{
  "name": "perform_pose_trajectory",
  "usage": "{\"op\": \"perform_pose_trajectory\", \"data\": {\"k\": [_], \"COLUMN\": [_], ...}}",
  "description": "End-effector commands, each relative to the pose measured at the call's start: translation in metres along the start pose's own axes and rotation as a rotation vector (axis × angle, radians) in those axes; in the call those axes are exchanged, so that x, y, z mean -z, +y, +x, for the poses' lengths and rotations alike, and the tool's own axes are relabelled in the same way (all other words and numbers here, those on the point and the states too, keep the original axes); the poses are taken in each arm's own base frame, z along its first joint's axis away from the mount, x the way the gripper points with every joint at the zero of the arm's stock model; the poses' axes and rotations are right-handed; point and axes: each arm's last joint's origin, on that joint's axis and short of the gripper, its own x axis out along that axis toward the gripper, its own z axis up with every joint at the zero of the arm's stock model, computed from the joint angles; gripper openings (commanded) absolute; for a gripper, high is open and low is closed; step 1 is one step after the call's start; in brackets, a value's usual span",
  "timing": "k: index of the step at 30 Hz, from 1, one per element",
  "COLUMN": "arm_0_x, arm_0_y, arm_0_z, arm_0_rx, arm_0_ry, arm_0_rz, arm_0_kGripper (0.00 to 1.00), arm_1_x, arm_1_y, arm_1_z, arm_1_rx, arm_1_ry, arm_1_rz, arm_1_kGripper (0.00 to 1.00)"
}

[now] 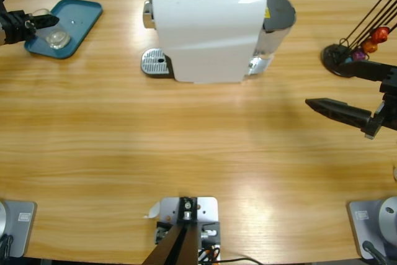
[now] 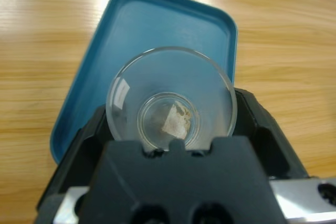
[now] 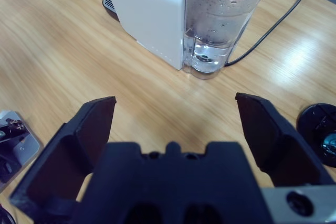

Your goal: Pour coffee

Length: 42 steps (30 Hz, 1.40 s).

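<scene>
A clear glass cup [image 2: 170,93] sits between the two black jaws of my left gripper [image 2: 173,116], which is shut on its sides over the blue tray [image 2: 152,19]. In the high view this is at the far left, with the left gripper [image 1: 48,24], the glass cup [image 1: 57,39] and the blue tray [image 1: 80,13]. The white coffee machine [image 1: 205,35] stands at the back middle, its metal drip grate [image 1: 155,63] bare. My right gripper [image 1: 324,84] hovers open at the right. In the right wrist view the right gripper [image 3: 176,114] faces the coffee machine [image 3: 152,9] with nothing between its jaws.
The machine's water tank [image 3: 226,19] holds some water and a black cable [image 3: 273,27] runs from behind it. A black capsule stand [image 1: 347,54] with coloured capsules stands at the back right, close to my right gripper. Bare wooden tabletop [image 1: 186,153] fills the front.
</scene>
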Motion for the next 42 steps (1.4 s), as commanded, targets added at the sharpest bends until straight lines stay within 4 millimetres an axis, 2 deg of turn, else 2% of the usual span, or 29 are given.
{"op": "perform_pose_trajectory", "data": {"k": [1, 5, 8, 16, 19, 21, 24, 29, 32, 35, 42], "arm_0_x": [0.014, 0.011, 0.005, -0.036, -0.056, -0.062, -0.042, 0.001, 0.022, 0.037, 0.065], "arm_0_y": [0.004, 0.003, 0.001, -0.018, -0.038, -0.059, -0.097, -0.157, -0.181, -0.182, -0.158], "arm_0_z": [0.012, 0.007, -0.004, -0.078, -0.111, -0.129, -0.141, -0.123, -0.131, -0.146, -0.161], "arm_0_rx": [0.029, 0.031, 0.025, 0.013, 0.047, 0.108, 0.267, 0.513, 0.608, 0.537, 0.374], "arm_0_ry": [0.053, 0.038, 0.012, -0.082, -0.099, -0.105, -0.082, 0.12, 0.174, 0.15, 0.137], "arm_0_rz": [-0.006, -0.003, 0.003, 0.04, 0.069, 0.107, 0.188, 0.232, 0.317, 0.371, 0.403], "arm_0_kGripper": [0.968, 0.968, 0.968, 0.968, 0.968, 0.968, 0.968, 0.968, 0.965, 0.959, 0.964], "arm_1_x": [0.009, 0.009, 0.009, 0.009, 0.009, 0.009, 0.009, 0.009, 0.009, 0.009, 0.009], "arm_1_y": [0.002, 0.002, 0.002, 0.002, 0.002, 0.002, 0.002, 0.003, 0.003, 0.004, 0.004], "arm_1_z": [-0.001, -0.001, -0.001, -0.001, -0.001, -0.001, -0.001, -0.002, -0.002, -0.002, -0.001], "arm_1_rx": [-0.024, -0.023, -0.022, -0.024, -0.025, -0.025, -0.027, -0.028, -0.034, -0.038, -0.043], "arm_1_ry": [0.01, 0.011, 0.01, 0.01, 0.01, 0.01, 0.009, 0.005, 0.004, 0.005, 0.009], "arm_1_rz": [0.008, 0.008, 0.008, 0.008, 0.008, 0.008, 0.007, 0.006, 0.003, 0.001, -0.001], "arm_1_kGripper": [1.0, 1.0, 1.0, 1.0, 1.0, 1.0, 1.0, 1.0, 1.0, 1.0, 1.0]}}
